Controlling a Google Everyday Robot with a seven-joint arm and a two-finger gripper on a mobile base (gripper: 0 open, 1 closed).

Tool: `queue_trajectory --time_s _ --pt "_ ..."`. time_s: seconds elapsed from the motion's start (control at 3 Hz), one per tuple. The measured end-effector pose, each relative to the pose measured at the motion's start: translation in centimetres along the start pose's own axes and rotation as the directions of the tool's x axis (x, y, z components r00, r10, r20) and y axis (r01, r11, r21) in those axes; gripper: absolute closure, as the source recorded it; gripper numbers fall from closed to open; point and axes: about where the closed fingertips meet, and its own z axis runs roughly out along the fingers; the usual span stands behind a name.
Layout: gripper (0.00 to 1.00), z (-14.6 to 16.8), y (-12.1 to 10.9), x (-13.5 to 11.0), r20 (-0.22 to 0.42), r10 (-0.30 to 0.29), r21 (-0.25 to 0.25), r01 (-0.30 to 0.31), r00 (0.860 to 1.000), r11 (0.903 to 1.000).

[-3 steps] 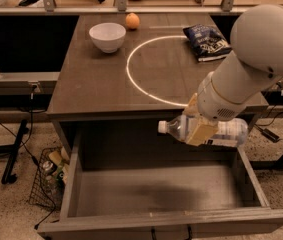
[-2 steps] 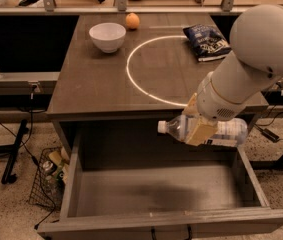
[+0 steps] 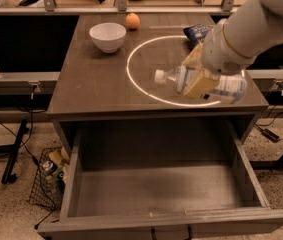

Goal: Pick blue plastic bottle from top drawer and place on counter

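- The counter (image 3: pixel 91 84) is the biggest thing. A glowing white circle (image 3: pixel 131 76) is marked on its right half.
- The top drawer (image 3: pixel 156 194) is pulled out under the front edge of the counter, and the bottle is not in it.
- The robot arm (image 3: pixel 251 29) reaches in from the right side of the counter. The gripper (image 3: pixel 199 77) hangs above the counter's front-right part, over the near arc of the circle.
- The blue plastic bottle (image 3: pixel 230 87) is in the air above the counter, and I judge it is not yet touching the wood.
- The fingers (image 3: pixel 199 85) are pinching the bottle around the middle of its body, with one tan pad in front of it.
- The bottle's long axis lies almost flat, along the counter's front edge. The white cap (image 3: pixel 159 76) points to the counter's left and the base to its right.
- So the bottle lies across the fingers. I think the wrist must lower it, perhaps turn it upright, before letting go. Laid on its side, it could roll toward the front edge.
- A white bowl (image 3: pixel 107 36) stands at the counter's back-left, a dark snack bag (image 3: pixel 196 32) at its back-right, and an orange (image 3: pixel 132 20) at its back edge. All three are well apart from the bottle.
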Motion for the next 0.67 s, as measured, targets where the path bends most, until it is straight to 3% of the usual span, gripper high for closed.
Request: queue_trajectory --time_s 0.33,0.67 --pt "1.00 -2.5 -5.1 -1.3 0.127 -0.013 0.104 -0.001 0.992 0.9946" --pt "1.00 -2.0 -9.6 -3.5 0.399 -0.053 0.167 -0.016 0.916 0.9858"
